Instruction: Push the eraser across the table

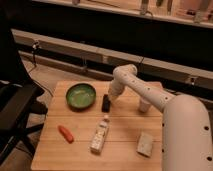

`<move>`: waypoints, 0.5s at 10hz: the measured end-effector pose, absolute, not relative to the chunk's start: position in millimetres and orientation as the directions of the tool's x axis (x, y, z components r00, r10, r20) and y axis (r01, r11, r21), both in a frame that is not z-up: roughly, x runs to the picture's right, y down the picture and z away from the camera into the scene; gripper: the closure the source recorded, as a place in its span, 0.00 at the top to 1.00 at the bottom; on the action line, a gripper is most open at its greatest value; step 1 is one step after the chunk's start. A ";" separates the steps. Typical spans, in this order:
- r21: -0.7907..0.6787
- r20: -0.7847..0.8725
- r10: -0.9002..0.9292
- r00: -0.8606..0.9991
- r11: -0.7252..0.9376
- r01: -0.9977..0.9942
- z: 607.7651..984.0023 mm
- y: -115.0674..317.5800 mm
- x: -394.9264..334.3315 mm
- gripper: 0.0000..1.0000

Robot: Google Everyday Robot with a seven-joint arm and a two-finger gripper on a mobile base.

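The eraser (106, 103) lies on the tabletop (82, 157) in its far half, roughly midway across, standing lengthwise from near to far. Just to its left sits a green bowl (81, 95) with a lighter green inside than its rim; there is a clear gap between the two.

The white arm (150, 95) reaches in from the lower right, bends at an elbow over the far edge and comes down toward the eraser from its right and far side. The pincer (111, 96) is low, right at the eraser's far right end (it is mostly hidden behind the wrist), and whether it touches the eraser, or how it is set, cannot be told.

On the near side of the eraser, a white bottle (99, 134) lies on its side, its neck pointing up toward the eraser with a small space between them. A red-orange carrot-like object (66, 133) lies well to the left of the bottle, near the left edge. A pale beige block (145, 143) rests toward the near right corner, close beside the robot's body. A white cup (144, 104) stands behind the forearm on the right, partly covered by it.
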State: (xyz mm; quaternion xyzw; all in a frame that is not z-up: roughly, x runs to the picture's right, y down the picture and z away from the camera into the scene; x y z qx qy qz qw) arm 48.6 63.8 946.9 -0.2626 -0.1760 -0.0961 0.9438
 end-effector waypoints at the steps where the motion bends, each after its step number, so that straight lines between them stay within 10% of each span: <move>1: -0.460 0.387 -0.091 0.918 0.844 0.277 946.8 63.9 46.5 0.00; 5: -0.451 0.403 -0.097 0.910 0.845 0.289 946.4 63.9 41.5 0.00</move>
